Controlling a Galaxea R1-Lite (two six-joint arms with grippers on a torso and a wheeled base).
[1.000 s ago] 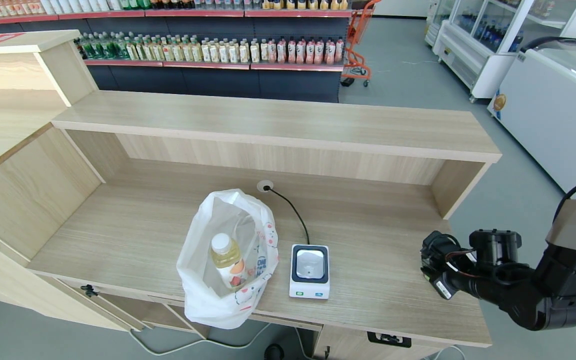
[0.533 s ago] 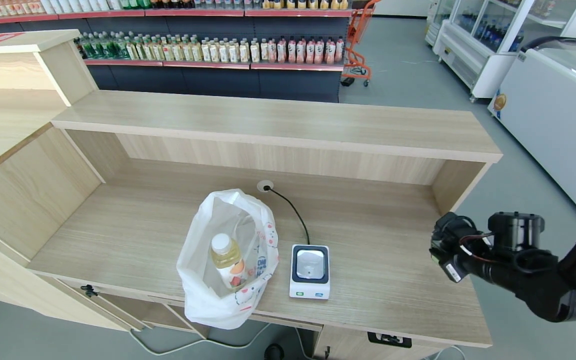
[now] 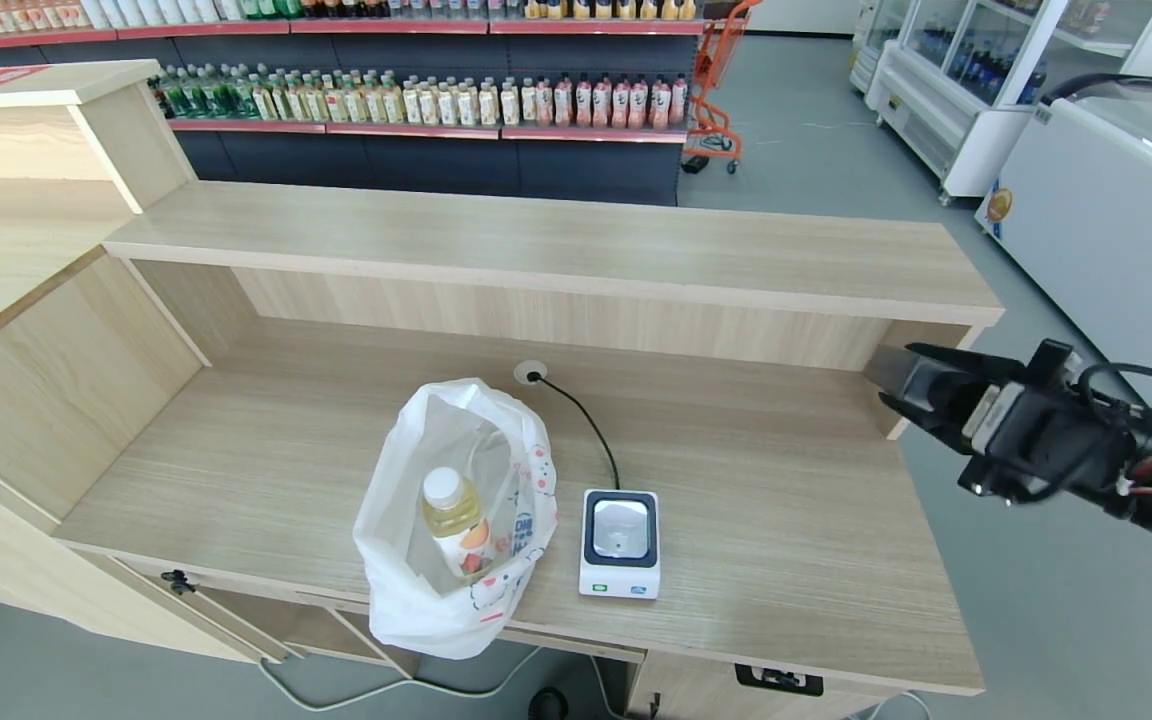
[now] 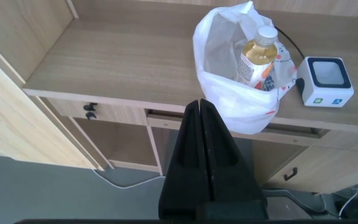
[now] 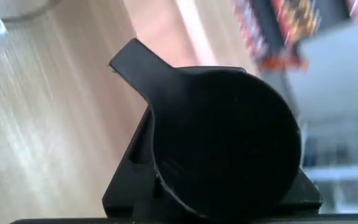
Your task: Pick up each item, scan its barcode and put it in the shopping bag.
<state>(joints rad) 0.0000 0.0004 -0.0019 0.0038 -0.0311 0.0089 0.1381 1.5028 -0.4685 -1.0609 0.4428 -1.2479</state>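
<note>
Shopping bag [image 3: 391, 530] stands open at near edge of counter [image 3: 786, 520], just left of scanner [image 3: 620, 541]. Bottle [image 3: 456, 525] upright inside, so probably already scanned. Left gripper [image 4: 201, 107] pinched closed, empty, held clear nearside. Right gripper [image 3: 921, 390] off counter's right end; holding a black object.

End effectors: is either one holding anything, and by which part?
One thing is held. The left end effector is shut on itself, empty; the right end effector carries a black object. The bottle sits in the shopping bag.
</note>
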